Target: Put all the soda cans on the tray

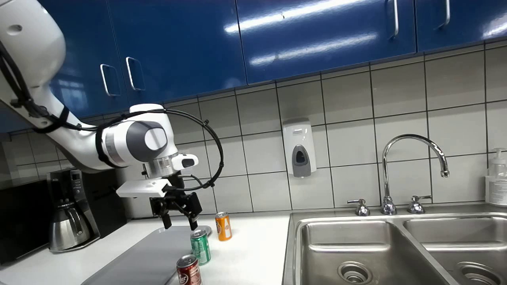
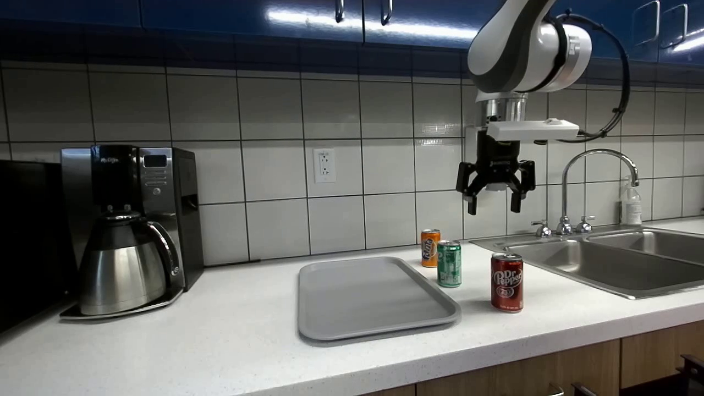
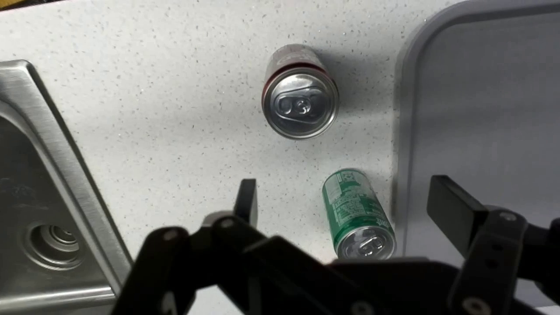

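Observation:
The orange can, the green can and the red can stand upright on the counter, beside the grey tray. The tray holds nothing. My gripper is open and empty, well above the cans. In the wrist view the green can shows between the fingers but lower down, next to the tray's edge. The red can lies ahead of the fingers there. The orange can is out of the wrist view.
A steel double sink is set in the counter past the cans. A coffee maker stands beyond the tray's opposite side. A tiled wall is behind, with blue cabinets above.

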`<state>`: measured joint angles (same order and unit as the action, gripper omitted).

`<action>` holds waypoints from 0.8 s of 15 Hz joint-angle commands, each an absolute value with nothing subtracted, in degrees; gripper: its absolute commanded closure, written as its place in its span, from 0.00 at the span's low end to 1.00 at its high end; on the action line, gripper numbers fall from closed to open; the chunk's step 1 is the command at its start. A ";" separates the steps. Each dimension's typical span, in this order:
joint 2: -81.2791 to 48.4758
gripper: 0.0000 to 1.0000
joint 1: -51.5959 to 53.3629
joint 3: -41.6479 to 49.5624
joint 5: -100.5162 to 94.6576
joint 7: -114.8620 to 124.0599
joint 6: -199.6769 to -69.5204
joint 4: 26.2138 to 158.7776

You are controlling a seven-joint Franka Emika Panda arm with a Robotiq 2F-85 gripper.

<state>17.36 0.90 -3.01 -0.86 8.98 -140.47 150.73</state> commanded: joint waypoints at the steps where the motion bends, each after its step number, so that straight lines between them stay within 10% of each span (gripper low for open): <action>1: 15.81 0.00 1.29 -1.90 0.37 4.96 -141.38 150.59; 12: 12.18 0.00 0.72 -1.82 -1.30 3.16 -141.52 152.01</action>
